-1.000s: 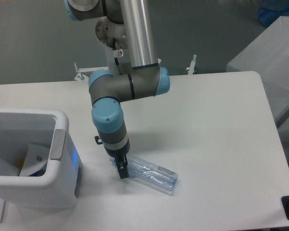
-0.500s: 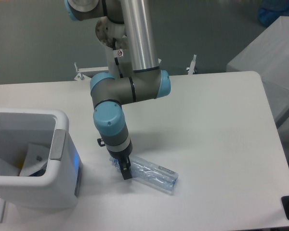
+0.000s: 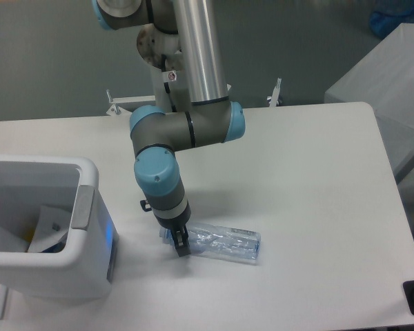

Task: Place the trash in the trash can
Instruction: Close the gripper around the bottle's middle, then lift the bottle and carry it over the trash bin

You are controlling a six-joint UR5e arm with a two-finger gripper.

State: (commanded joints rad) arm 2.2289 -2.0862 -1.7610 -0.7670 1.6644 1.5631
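Camera view from above the desk (image 3: 310, 172): the end effector (image 3: 179, 243) is down at the left end of the bottle (image 3: 224, 243), its dark fingers astride that end and apparently still mostly open, though the tips are small and partly masked by the clear plastic, so this is a fair reading, not a certainty. Compared with half a second ago the bottle has swung: it lay slanting down to the right and now lies nearly level, its far end shifted up and to the right, while the arm itself has barely moved. That turn suggests the fingers pushed the bottle round without gripping it, which would mean the pick is still to be made before the lift toward the bin (image 3: 45, 234); a loose hold on crushed plastic could slip. The bin stands at the left edge, close by the bottle, with pale crumpled stuff already inside; I cannot tell whether the wrapper is among it. The desk is white and matte, with a rounded far corner. Behind is a grey wall, a grey box (image 3: 390, 89) at right, and something blue (image 3: 400, 17) at top right.
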